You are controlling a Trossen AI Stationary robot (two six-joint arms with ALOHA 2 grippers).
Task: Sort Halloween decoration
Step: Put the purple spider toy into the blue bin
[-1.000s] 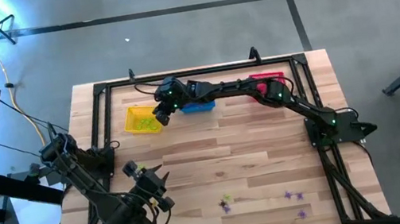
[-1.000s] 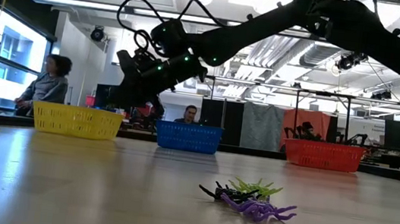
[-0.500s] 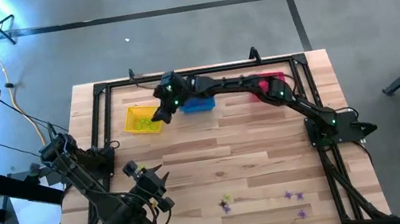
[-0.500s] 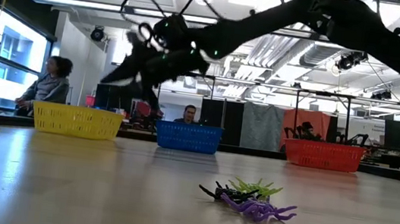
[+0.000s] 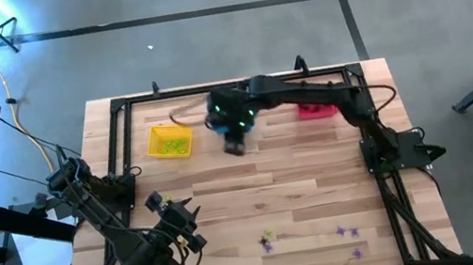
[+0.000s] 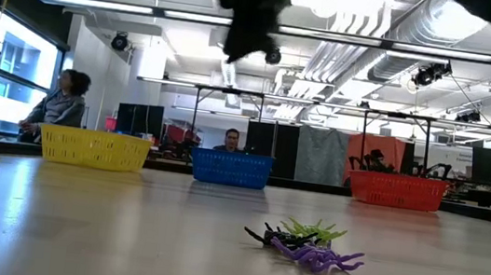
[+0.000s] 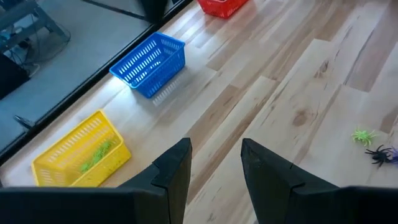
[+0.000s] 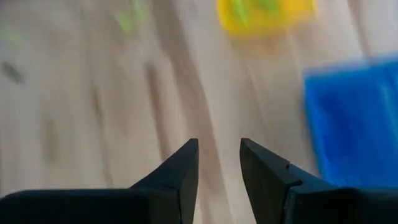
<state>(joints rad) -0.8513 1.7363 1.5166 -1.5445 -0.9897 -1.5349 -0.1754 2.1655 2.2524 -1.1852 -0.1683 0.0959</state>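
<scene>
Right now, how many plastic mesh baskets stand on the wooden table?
3, all along the far edge: the yellow mesh basket on the left, the blue mesh basket in the middle, the red mesh basket on the right.

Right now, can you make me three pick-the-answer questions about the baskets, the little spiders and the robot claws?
1. Which basket stands between the other two?
A. yellow
B. blue
C. red

2. What colour are the spiders inside the yellow basket?
A. yellow-green
B. purple
C. black

3. How is the right claw?
A. shut on a spider
B. open and holding nothing
C. resting inside the red basket

Answers:
1. B: in the low view the blue basket sits between the yellow one and the red basket.
2. A: the left wrist view shows only yellow-green spiders in it.
3. B: the right wrist view shows a bare gap between its fingers, above the table near the blue basket.
</scene>
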